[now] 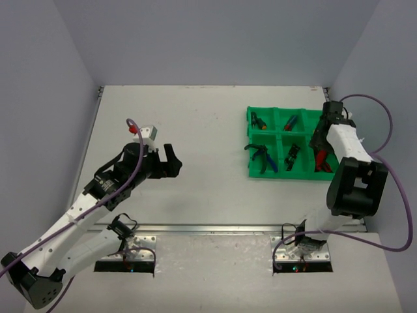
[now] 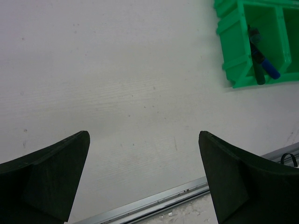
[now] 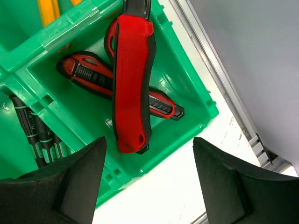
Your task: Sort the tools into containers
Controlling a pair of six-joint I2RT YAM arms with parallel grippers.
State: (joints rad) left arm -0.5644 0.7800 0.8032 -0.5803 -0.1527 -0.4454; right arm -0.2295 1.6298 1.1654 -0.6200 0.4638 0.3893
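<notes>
In tray (image 3: pixel 211 112) corner compartment: three red cutters (image 3: pixel 133 79) | lettering on black handles (image 3: pixel 35 133) illegible | left fingers (image 2: pixel 46 172) apart | right fingers (image 3: pixel 70 186) apart

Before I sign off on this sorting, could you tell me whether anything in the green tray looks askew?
Only mildly: in the corner compartment of the bright green plastic tray, the large red-handled cutter lies crossed over a second red-and-black cutter, its far end seemingly propped on the wall rather than flat.
</notes>
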